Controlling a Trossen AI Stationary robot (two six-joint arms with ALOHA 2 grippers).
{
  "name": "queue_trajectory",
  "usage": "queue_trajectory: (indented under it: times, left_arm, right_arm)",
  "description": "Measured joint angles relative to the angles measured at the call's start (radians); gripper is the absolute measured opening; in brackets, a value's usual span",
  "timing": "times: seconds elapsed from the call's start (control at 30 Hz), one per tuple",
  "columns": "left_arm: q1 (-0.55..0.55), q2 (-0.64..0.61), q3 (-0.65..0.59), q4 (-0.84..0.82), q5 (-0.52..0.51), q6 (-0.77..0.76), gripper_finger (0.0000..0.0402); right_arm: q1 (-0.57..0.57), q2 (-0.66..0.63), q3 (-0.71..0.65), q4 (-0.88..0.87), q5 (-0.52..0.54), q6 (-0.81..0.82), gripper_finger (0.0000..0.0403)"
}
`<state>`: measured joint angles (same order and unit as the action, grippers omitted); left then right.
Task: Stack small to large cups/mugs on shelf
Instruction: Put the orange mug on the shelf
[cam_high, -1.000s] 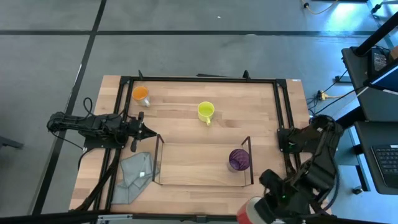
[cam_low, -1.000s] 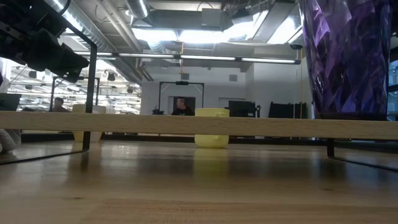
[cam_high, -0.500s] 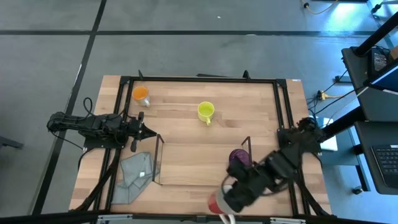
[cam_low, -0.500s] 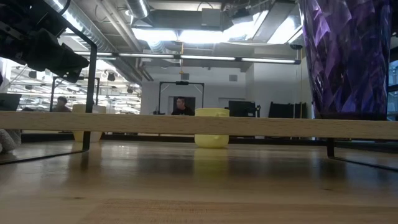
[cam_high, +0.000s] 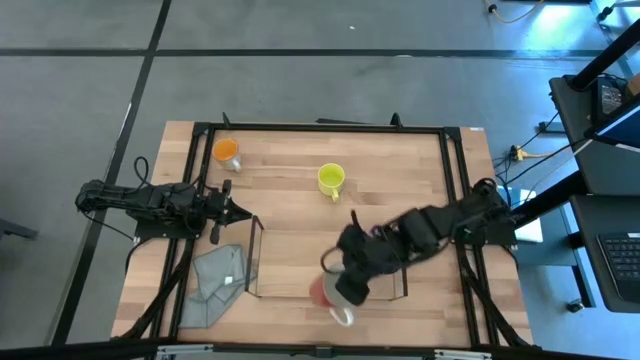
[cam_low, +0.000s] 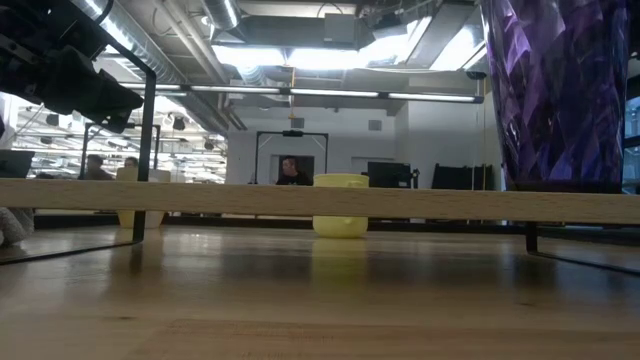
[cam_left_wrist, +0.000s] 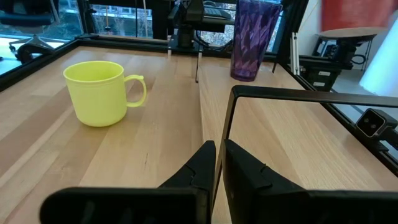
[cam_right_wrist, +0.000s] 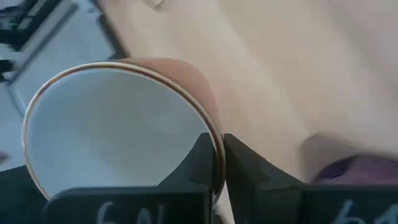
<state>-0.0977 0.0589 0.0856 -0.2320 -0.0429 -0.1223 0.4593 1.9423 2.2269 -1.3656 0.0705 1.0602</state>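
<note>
The white mug (cam_high: 334, 293), reddish on the outside, is carried low in the centre of the high view by the right gripper (cam_high: 345, 287), whose fingers are pinched on its rim, one inside and one outside, so that the cup hangs free for lowering. It is held over the shelf (cam_high: 258, 232), just left of the purple tumbler (cam_high: 385, 257), presumably so that sizes run in order. The yellow mug (cam_high: 331, 179) and the orange cup (cam_high: 227, 151) are left on the table (cam_high: 290, 170) in the upper half. The left gripper (cam_high: 243, 212), fingers closed on the thin black frame, is parked at the shelf's left end, beside a grey cloth (cam_high: 218, 282)
</note>
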Motion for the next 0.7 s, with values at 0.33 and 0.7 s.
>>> queue_trajectory:
  times: [0.33,0.7]
  left_arm:
    - [0.0,0.0,0.0,0.0,0.0,0.0,0.0025]
    - [0.0,0.0,0.0,0.0,0.0,0.0,0.0025]
  right_arm:
    - [-0.187,0.001,-0.089,-0.035,-0.075,-0.166,0.0023]
    - [-0.253,0.0,-0.246,0.014,-0.191,-0.28,0.0023]
